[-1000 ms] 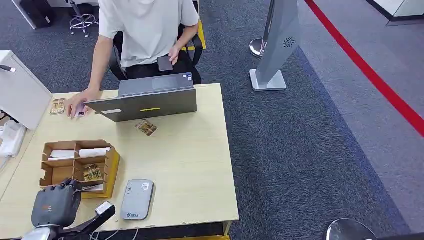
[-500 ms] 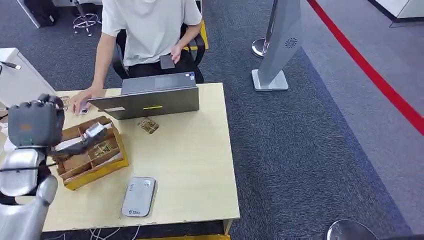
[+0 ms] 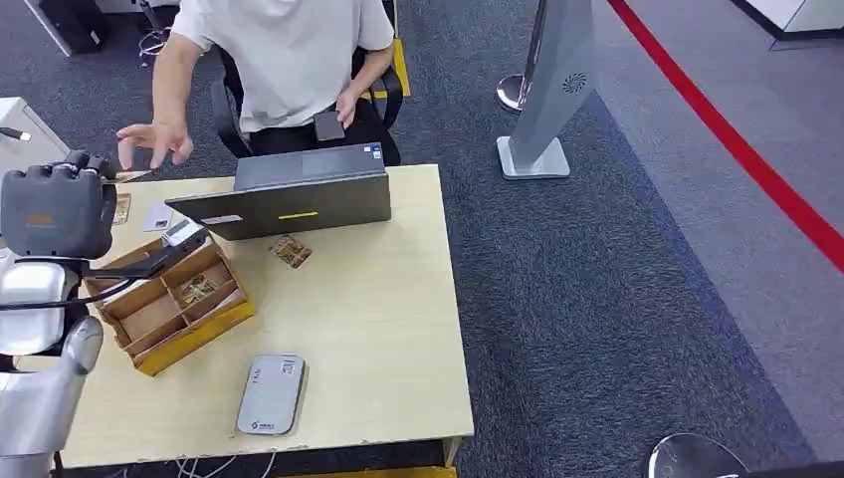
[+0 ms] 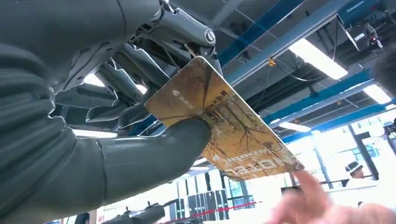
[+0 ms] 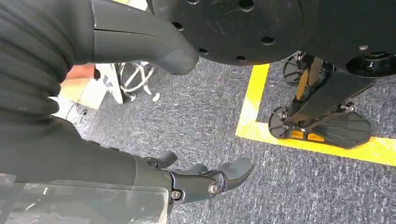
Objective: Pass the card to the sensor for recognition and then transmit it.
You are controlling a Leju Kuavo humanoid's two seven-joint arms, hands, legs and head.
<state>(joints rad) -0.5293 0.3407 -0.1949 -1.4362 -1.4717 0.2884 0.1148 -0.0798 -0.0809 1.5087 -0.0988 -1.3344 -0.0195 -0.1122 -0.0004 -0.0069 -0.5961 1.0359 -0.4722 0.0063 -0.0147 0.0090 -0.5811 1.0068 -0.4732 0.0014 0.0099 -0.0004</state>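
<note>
Your left hand (image 4: 116,116) has lifted clear of the box (image 3: 169,304) and now pinches the card (image 4: 224,126) between thumb and fingers (image 4: 126,84), raised toward the person's hand (image 3: 151,142). Your right hand (image 5: 196,179) hangs empty, fingers apart. Handover looks next.

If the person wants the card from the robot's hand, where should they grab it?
Probably the free end of the card. The left hand pinches one end between its thumb and fingers, and the other end sticks out bare toward the person's hand. Coming from that open side avoids the robot's fingers.
</note>
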